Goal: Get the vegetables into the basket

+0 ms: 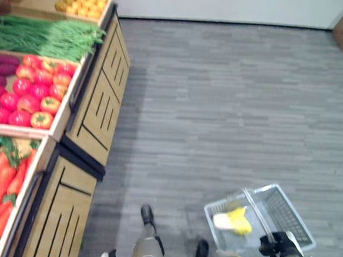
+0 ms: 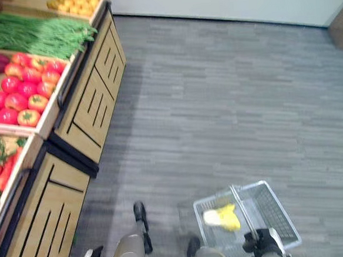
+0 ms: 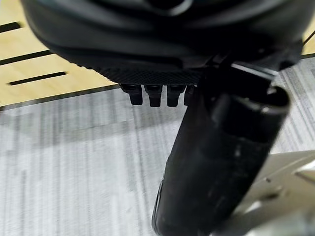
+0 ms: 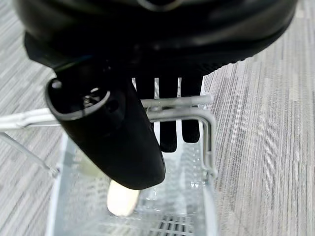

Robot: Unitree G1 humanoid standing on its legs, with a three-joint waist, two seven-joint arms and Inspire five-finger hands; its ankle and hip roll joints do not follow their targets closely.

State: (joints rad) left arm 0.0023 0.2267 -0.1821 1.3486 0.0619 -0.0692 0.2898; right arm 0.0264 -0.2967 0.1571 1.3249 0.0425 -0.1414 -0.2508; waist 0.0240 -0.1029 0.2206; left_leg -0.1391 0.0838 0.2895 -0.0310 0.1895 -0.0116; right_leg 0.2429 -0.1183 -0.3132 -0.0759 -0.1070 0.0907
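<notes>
right hand (image 1: 281, 243) curls its fingers (image 4: 168, 129) over the handle of the clear wire-and-plastic basket (image 1: 283, 206), which hangs low at the robot's right over the grey plank floor (image 1: 227, 89). left hand (image 3: 162, 73) hangs empty near the wooden produce stand (image 1: 94, 110), fingers relaxed and straight. risk, as i judge it: the basket hangs well apart from the stand, so any pick must travel across open floor; a loose hold could drop it short. the basket could also swing on its handle. vegetables: red tomatoes (image 1: 36, 94), glossy and round, in the middle crate; orange carrots (image 1: 4, 181) nearer; long green beans (image 1: 47, 34) beyond. a yellow-and-pale item (image 1: 234, 221), not identifiable, already lies in the basket.
</notes>
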